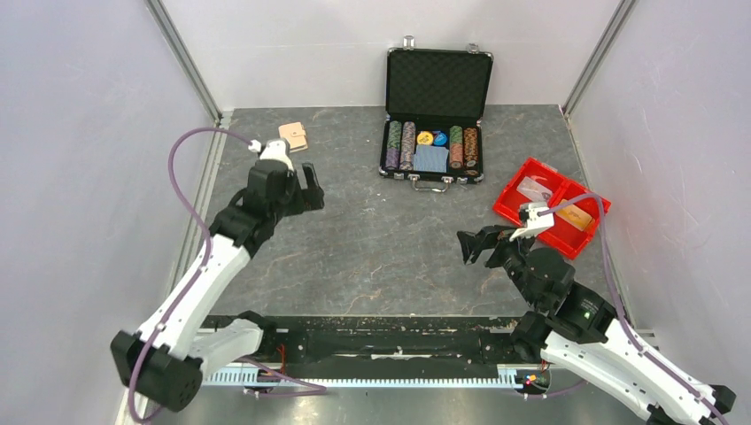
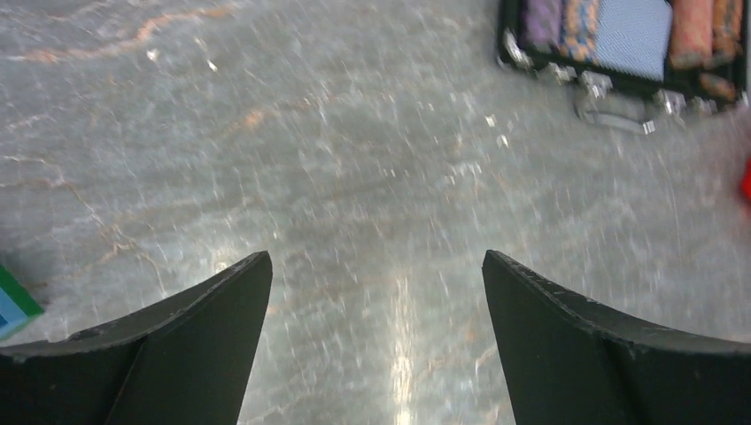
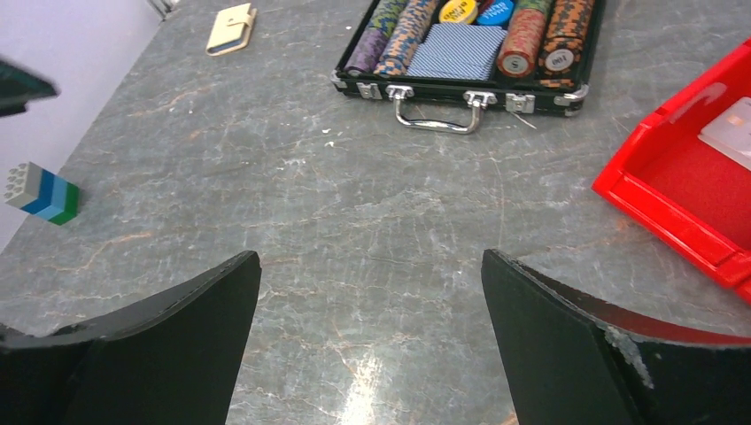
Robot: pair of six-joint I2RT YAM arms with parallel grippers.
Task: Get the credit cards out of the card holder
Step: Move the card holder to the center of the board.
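The tan card holder (image 1: 293,135) lies folded at the back left of the table, also small in the right wrist view (image 3: 231,28). Two credit cards lie in the red tray (image 1: 512,202): a pale one (image 1: 534,188) in its far compartment and an orange-yellow one (image 1: 576,219) in its right compartment. My left gripper (image 1: 308,193) hangs open just in front of the card holder, nothing between its fingers (image 2: 375,257). My right gripper (image 1: 472,246) is open and empty (image 3: 371,255), left of the tray over bare table.
An open black chip case (image 1: 437,111) with poker chips and a blue deck stands at the back centre, seen as well in the wrist views (image 2: 620,44) (image 3: 460,53). A small green-blue toy block (image 3: 42,192) sits at the left. Grey walls enclose the table.
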